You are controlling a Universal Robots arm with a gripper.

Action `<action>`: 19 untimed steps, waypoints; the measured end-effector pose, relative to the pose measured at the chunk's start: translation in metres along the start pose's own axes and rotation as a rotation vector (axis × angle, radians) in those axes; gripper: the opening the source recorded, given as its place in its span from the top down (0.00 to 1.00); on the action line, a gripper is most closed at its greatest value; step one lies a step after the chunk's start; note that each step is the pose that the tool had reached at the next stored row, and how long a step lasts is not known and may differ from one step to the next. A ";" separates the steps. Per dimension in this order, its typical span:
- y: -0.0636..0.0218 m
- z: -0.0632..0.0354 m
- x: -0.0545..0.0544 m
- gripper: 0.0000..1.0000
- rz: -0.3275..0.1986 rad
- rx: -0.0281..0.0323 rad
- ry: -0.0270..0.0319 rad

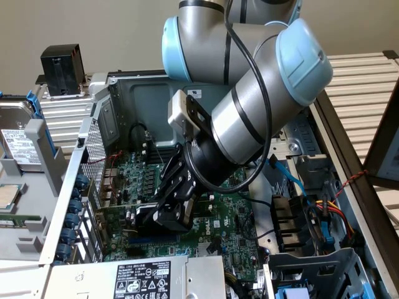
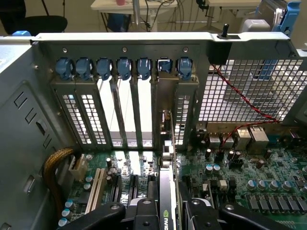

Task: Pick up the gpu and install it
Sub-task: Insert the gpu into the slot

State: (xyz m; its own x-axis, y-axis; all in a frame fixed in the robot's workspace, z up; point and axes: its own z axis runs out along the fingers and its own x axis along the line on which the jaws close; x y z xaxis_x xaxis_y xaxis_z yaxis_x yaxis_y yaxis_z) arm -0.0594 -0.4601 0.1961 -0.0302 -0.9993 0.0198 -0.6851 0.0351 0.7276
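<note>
The small black-shrouded gpu [image 1: 149, 219] on its thin green board sits low inside the open grey metal computer case [image 1: 143, 87], directly over the large green motherboard [image 1: 230, 212]. The robot's black gripper [image 1: 173, 208] is closed on it, the jaws narrowed against the two sides of the shroud.

In the wrist view the gpu [image 2: 165, 201] stands on edge between the gripper [image 2: 167, 216] links. Its long axis runs straight from the jaws to the case's rear slot wall [image 2: 129, 48], and its metal bracket end points at that wall. The bracket [image 2: 164, 110] stands upright against one slot opening. In the exterior view the long axis runs from the gripper toward the exterior view's left, where the slot wall stands. Whether the card's lower edge is fully down in its socket cannot be told.

A white and green emblem shows on the shroud edge; the letters beside it are cut off. A white sticker [image 1: 143, 280] crowded with certification marks lies on the grey power supply box, its print too small to read. Another white label sits on the silver hard drive [image 1: 19, 143] at the exterior view's left, also unreadable.

Seven blue plastic retention clips [image 2: 123, 68] line the top of the slot wall. One thin red wire [image 2: 240, 96] crosses the perforated panel, one gold braided cable [image 2: 55, 163] curls beside the motherboard [image 2: 249, 177], and one blue flat cable [image 1: 293, 180] runs past the arm. The case rests on a pale slatted table [image 1: 361, 81].
</note>
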 end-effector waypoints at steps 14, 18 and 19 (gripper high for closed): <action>-0.0004 0.0003 0.001 0.73 0.000 -0.0010 0.0000; -0.0004 0.0003 0.001 0.73 0.000 -0.0010 0.0001; -0.0004 0.0003 0.001 0.73 0.000 -0.0010 0.0001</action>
State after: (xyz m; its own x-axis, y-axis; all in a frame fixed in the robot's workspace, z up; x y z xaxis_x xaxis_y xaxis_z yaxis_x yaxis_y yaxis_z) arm -0.0594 -0.4610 0.1956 -0.0300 -0.9994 0.0198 -0.6844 0.0350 0.7283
